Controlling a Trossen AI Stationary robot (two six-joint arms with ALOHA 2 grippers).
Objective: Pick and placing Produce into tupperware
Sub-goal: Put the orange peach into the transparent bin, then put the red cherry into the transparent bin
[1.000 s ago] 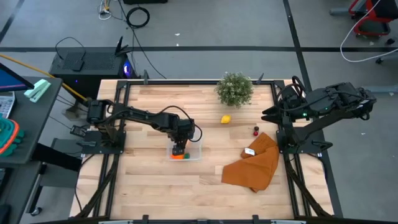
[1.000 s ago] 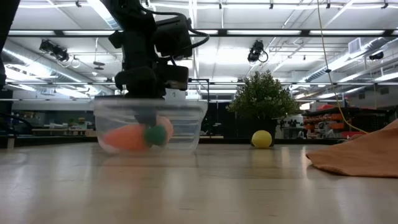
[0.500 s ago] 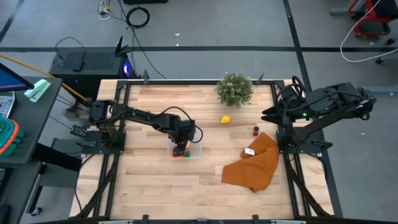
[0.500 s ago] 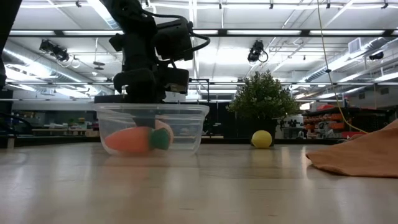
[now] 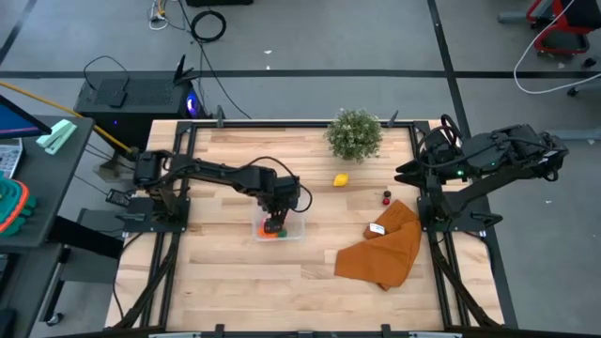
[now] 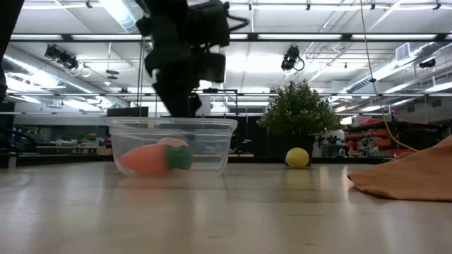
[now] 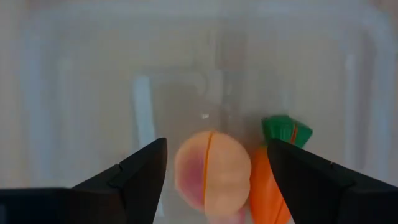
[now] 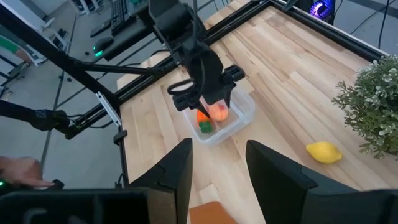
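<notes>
The left pincer (image 5: 273, 225) hangs spread and empty over the tupperware (image 5: 295, 231) at mid-table. Inside it lie the carrot (image 7: 268, 190) and peach (image 7: 213, 173), touching. Farther right, the lemon (image 5: 342, 180) sits near the plant (image 5: 355, 134), the berry (image 5: 386, 196) just beyond the cloth (image 5: 385, 249). The right pincer (image 8: 217, 163) waits high over the table's right side, partly spread, holding nothing.

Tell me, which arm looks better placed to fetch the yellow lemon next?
Probably the left: its claw is low over the table, nearer the lemon than the raised right one. The left claw hangs open over the tupperware.
</notes>
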